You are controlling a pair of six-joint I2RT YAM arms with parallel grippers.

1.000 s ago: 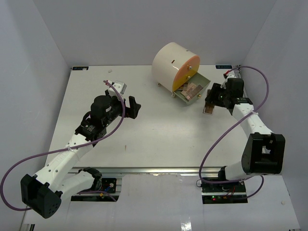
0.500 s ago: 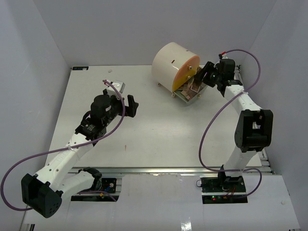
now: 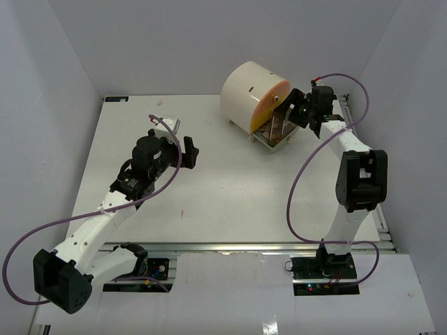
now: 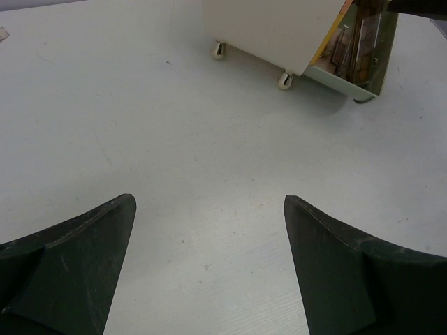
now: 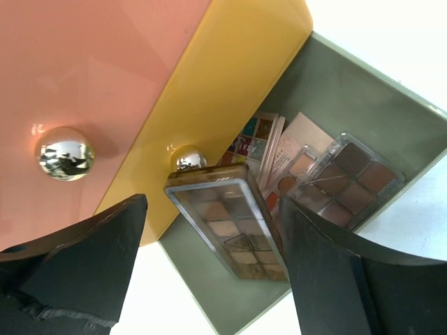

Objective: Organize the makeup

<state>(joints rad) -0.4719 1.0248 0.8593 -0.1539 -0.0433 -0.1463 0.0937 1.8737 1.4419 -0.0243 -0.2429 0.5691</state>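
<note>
Finds the right gripper [image 5: 209,206] poised at the open drawer [image 5: 363,91] of the round cream box [image 3: 248,91], at the back right of the table [image 3: 230,209], with both fingers [image 5: 77,272] spread wide and clamping nothing. Between them, lying in the drawer: a long palette [image 5: 227,227] with a clear lid over beige and brown shades, upper end up against the gold knob [image 5: 187,157] on the yellow panel [image 5: 230,77]. Clear of one finger; no telling about contact with the other. Deeper in the same drawer, overlapping one another: a brown palette [image 5: 349,181] of square pans, a pale pink case [image 5: 307,129] and a multicoloured palette [image 5: 248,136]. Next to the yellow panel, a pink panel [image 5: 105,63] with a gold knob of its own.

Puts the left gripper [image 3: 189,153] well apart from all this, left of the table's middle, hovering over bare tabletop. Jaws wide open there too, with only white surface between them in the wrist view. Shows, at the top of that view, the box on small gold feet [image 4: 284,80], with the drawer jutting out to the right and palettes on edge inside it.
</note>
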